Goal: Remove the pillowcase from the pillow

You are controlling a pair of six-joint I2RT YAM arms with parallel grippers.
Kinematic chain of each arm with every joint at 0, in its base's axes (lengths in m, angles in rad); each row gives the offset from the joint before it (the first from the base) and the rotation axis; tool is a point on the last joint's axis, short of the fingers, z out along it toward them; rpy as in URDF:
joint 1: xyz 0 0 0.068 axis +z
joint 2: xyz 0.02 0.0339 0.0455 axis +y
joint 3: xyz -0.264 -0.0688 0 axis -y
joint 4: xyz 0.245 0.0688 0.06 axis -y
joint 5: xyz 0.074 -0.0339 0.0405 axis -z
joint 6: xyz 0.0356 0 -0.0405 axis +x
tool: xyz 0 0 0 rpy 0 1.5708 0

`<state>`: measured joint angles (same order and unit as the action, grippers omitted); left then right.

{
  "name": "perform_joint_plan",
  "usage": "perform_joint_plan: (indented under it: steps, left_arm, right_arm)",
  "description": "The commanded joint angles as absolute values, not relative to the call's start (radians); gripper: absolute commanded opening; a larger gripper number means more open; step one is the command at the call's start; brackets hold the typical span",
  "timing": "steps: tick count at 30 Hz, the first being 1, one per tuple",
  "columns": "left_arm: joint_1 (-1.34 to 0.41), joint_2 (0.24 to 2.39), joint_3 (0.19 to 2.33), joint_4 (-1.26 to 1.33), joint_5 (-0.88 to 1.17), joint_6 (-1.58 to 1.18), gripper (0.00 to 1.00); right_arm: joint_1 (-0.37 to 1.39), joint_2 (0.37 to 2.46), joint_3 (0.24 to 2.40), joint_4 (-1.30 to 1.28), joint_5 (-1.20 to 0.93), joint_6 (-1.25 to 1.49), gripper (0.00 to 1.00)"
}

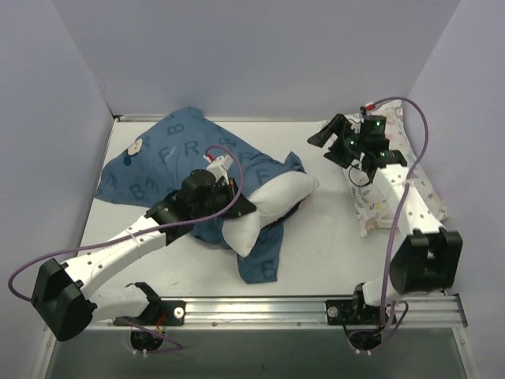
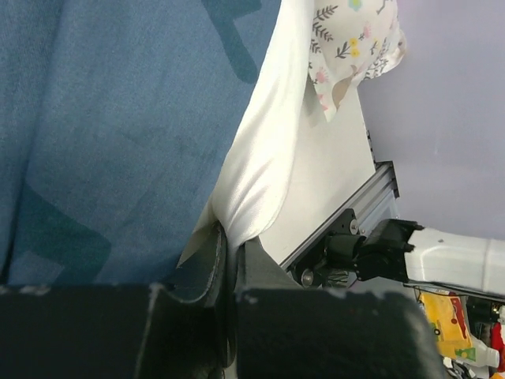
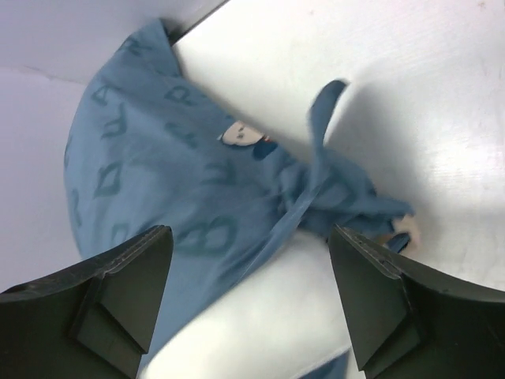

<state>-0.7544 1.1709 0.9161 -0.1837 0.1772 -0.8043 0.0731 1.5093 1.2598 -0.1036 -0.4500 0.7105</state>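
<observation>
Left gripper [image 2: 230, 254] is clamped on white pillow [image 1: 278, 193] fabric; the pillow protrudes right of the pillowcase [image 1: 181, 150]. Right gripper [image 3: 252, 237], far right, is wide open and empty.

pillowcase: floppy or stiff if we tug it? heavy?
Likely floppy: the pillowcase lies rumpled and sags limply around the pillow. Probably light, since the thin cloth bunches into twisted folds. A tug would likely stretch and drag it, not shift it whole.
</observation>
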Motion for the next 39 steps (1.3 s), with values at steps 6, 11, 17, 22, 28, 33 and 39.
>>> perform_joint_plan:
  steps: [6, 11, 17, 22, 28, 33, 39]
  left_arm:
    - [-0.837, 1.421, 1.101, 0.06, 0.124, -0.865, 0.0]
    - [-0.867, 1.565, 1.273, 0.055, 0.164, -0.87, 0.18]
    - [-0.858, 1.572, 1.365, 0.006, 0.132, -0.833, 0.63]
    - [-0.819, 1.536, 1.414, -0.087, 0.092, -0.798, 0.72]
    - [-0.726, 1.48, 1.462, -0.308, -0.051, -0.694, 0.77]
    - [-0.696, 1.54, 1.46, -0.413, -0.13, -0.591, 0.81]
    - [-0.695, 1.65, 1.349, -0.31, -0.066, -0.598, 0.81]
  right_arm:
    - [0.277, 1.097, 0.897, -0.082, -0.293, 0.724, 0.88]
    - [0.383, 0.936, 0.727, -0.008, -0.237, 0.753, 0.91]
    - [0.486, 0.919, 0.673, 0.023, -0.158, 0.712, 0.94]
    - [0.54, 0.98, 0.693, 0.005, -0.092, 0.68, 0.96]
    - [0.574, 0.965, 0.71, -0.175, 0.064, 0.666, 0.97]
    - [0.575, 0.968, 0.651, -0.058, -0.056, 0.687, 1.0]
    - [0.572, 1.107, 0.574, 0.265, -0.23, 0.813, 1.0]
